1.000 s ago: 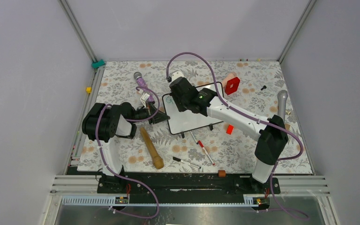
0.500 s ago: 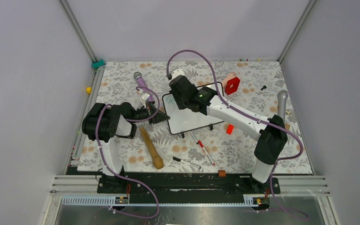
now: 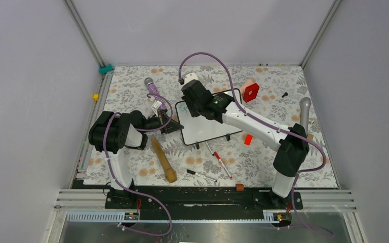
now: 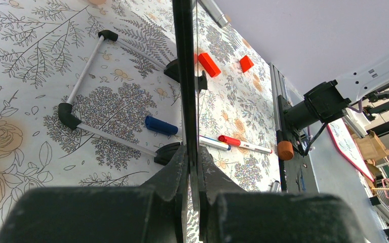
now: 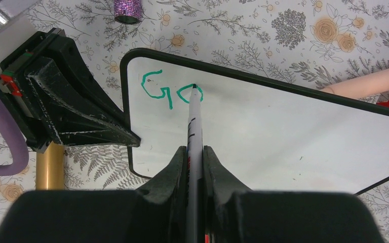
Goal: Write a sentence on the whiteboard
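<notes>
The right gripper (image 5: 194, 153) has its jaws pressed on a white marker (image 5: 193, 124), whose green tip touches the whiteboard (image 5: 283, 136) at the top of the second letter. Of the sentence (image 5: 164, 91) only "Go" stands there, in green (near the board's upper left corner). The black left gripper (image 5: 130, 140) meets the board's left edge. On the floral counter (image 5: 294, 35) lie a gold cylinder (image 5: 49, 167) and a pink object (image 5: 370, 83); a purple cable (image 5: 0, 147) loops at left.

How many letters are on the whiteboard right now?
2. A green G in the whiteboard corner, and an o right beside it, at the marker tip. The marker could hide a further stroke.
</notes>
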You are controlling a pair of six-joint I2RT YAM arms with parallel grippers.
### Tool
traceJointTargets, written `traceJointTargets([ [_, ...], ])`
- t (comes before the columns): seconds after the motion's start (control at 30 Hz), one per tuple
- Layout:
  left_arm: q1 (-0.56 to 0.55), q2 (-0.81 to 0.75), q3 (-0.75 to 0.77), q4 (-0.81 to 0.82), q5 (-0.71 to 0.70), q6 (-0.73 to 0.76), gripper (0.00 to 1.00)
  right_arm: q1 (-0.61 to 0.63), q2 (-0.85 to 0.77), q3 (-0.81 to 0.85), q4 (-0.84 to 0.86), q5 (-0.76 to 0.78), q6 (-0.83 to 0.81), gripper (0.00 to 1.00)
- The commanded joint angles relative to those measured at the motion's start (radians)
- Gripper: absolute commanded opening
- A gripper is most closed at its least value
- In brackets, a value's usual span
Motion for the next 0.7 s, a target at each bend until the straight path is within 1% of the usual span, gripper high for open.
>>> traceJointTargets([
  [0.0,-0.007,-0.009,-0.002,0.037,0.034,0.081,0.0,-0.006,0.012,0.042,0.01,-0.019,-0.004,0.0],
  [0.2,-0.006,-0.01,-0.002,0.037,0.034,0.08,0.0,-0.006,-0.015,0.022,0.019,-0.033,0.002,0.0],
  [0.47,-0.007,-0.012,-0.004,0.037,0.033,0.081,0.0,-0.006,-0.146,-0.128,0.157,-0.023,0.011,0.0],
  [0.67,-0.006,-0.012,-0.004,0.038,0.032,0.08,0.0,-0.009,-0.172,-0.156,0.156,0.007,0.012,0.0],
])
